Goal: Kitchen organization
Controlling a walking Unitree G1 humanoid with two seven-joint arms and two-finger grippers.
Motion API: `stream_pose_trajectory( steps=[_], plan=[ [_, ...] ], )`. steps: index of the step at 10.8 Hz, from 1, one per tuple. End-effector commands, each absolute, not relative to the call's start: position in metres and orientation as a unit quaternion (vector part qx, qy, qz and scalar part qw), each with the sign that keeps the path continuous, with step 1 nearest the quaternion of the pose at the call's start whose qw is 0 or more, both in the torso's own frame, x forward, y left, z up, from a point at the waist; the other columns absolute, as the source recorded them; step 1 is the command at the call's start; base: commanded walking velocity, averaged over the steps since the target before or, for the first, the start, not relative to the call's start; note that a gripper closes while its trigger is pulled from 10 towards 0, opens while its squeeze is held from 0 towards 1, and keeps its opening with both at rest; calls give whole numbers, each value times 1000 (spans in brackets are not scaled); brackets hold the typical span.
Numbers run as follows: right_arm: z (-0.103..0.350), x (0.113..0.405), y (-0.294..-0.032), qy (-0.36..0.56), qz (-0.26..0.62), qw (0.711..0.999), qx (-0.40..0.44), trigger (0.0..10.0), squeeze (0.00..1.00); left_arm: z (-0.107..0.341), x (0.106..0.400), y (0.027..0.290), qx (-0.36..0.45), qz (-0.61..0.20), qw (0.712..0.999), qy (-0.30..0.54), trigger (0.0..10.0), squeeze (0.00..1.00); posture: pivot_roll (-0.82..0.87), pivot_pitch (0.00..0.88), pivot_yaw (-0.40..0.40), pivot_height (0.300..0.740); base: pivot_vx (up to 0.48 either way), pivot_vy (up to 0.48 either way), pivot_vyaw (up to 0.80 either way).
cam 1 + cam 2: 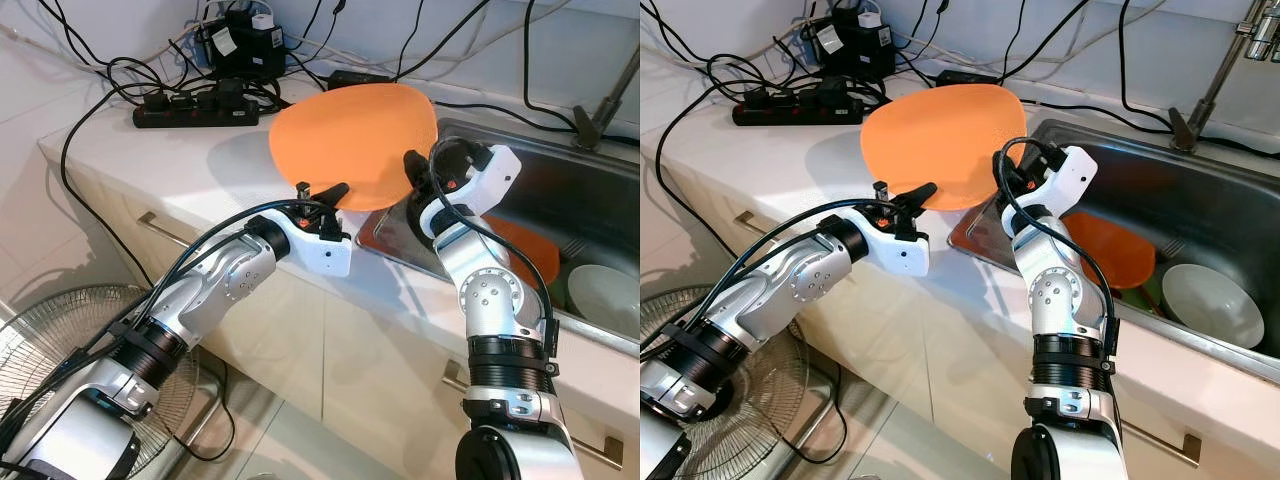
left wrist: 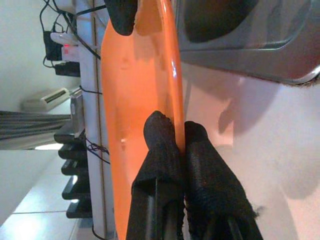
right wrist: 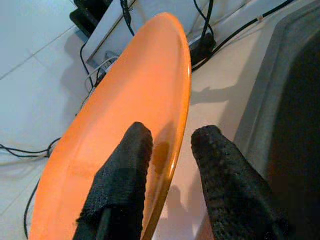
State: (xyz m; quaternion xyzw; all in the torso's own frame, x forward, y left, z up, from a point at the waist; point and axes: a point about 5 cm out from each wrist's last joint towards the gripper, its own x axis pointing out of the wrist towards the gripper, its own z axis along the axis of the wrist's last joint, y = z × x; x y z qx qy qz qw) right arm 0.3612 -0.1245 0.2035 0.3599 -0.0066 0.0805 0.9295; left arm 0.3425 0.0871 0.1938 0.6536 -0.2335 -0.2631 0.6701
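An orange plate is held tilted on edge above the white counter, just left of the sink. My left gripper is shut on the plate's lower rim; in the left wrist view both fingers pinch the rim of the plate. My right gripper is at the plate's right rim, open. In the right wrist view it straddles the rim of the plate, one finger over the inner face, the other clear of the edge.
The steel sink at right holds a second orange plate and a white bowl. A faucet rises behind it. A black power strip and tangled cables lie at the counter's back. A fan stands on the floor at left.
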Motion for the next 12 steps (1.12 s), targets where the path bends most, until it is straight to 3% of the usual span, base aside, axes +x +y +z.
stream_pose_trajectory(
  steps=[1, 3, 4, 12],
  plan=[
    [212, 363, -122, -11, 92, 924, 370, 0, 0, 203, 342, 86, 656, -255, 665, -251, 10000, 0, 194, 0, 5, 740, 0, 0, 0],
    [215, 362, -119, -10, 102, 913, 394, 0, 0, 203, 342, 85, 656, -257, 663, -253, 10000, 0, 192, 0, 6, 740, 0, 0, 0],
    [217, 362, -118, -8, 105, 907, 408, 0, 0, 203, 343, 85, 649, -259, 671, -250, 10000, 1000, 191, 2, 6, 740, 0, 0, 0],
    [223, 368, -137, -21, 55, 870, 490, 0, 0, 203, 343, 86, 646, -258, 675, -248, 10000, 1000, 196, 11, 1, 740, 0, 0, 0]
  ],
)
